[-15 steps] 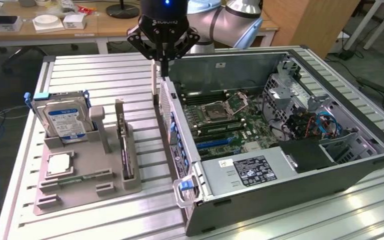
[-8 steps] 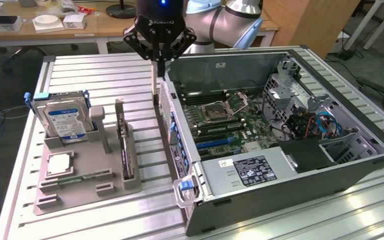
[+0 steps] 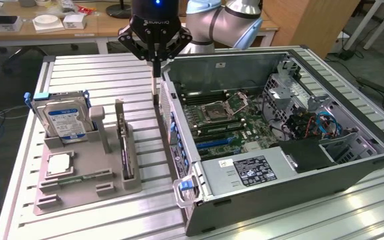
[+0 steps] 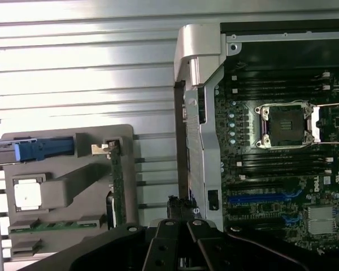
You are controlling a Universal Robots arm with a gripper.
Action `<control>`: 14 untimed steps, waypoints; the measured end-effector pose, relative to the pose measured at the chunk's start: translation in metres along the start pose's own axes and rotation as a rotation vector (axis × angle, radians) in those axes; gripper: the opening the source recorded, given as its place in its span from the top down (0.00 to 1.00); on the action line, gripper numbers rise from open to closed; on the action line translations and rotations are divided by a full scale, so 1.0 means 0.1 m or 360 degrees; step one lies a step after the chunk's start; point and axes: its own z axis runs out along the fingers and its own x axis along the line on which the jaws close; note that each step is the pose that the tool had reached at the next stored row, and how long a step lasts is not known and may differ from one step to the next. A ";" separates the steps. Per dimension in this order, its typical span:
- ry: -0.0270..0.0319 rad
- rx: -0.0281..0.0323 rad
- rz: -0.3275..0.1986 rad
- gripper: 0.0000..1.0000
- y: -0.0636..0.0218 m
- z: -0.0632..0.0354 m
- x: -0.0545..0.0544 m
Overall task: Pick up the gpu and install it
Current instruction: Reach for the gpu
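The gpu (image 3: 124, 150) is a thin black card standing on edge in a slot of the grey holder (image 3: 85, 195), its metal bracket at the far end. In the wrist view the gpu (image 4: 115, 189) shows edge-on beside the case wall. My gripper (image 3: 156, 82) hangs shut with nothing held, above the table strip between the holder and the open computer case (image 3: 352, 170), farther back than the card. In the wrist view my gripper (image 4: 179, 208) sits over the case's side wall. The motherboard (image 3: 245, 122) lies exposed with a blue slot (image 3: 215, 143).
In the holder, a silver hard drive (image 3: 62, 119) with a blue label stands upright, and a square chip (image 3: 58, 164) and a memory stick (image 3: 78, 178) lie flat. The case's power supply (image 3: 249, 170) and drive cage (image 3: 292, 95) rise inside. A slatted metal table (image 3: 98, 80) carries everything.
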 end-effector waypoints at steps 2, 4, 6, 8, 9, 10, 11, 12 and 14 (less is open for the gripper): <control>0.00000 0.00000 0.0000 0.90 -0.002 0.000 0.02; 0.00001 0.00001 0.0000 0.90 -0.004 -0.001 0.05; 0.00002 0.00000 0.0000 0.90 -0.005 -0.001 0.07; 0.00003 0.00001 0.0000 0.90 -0.007 -0.002 0.09; 0.00003 0.00001 0.0000 0.90 -0.008 -0.002 0.11; 0.00003 0.00001 0.0000 0.90 -0.009 -0.002 0.12; 0.00004 0.00002 0.0000 0.90 -0.010 -0.002 0.13; 0.00004 0.00001 0.0000 0.90 -0.011 -0.002 0.14; 0.00004 0.00000 0.0000 0.90 -0.012 -0.003 0.16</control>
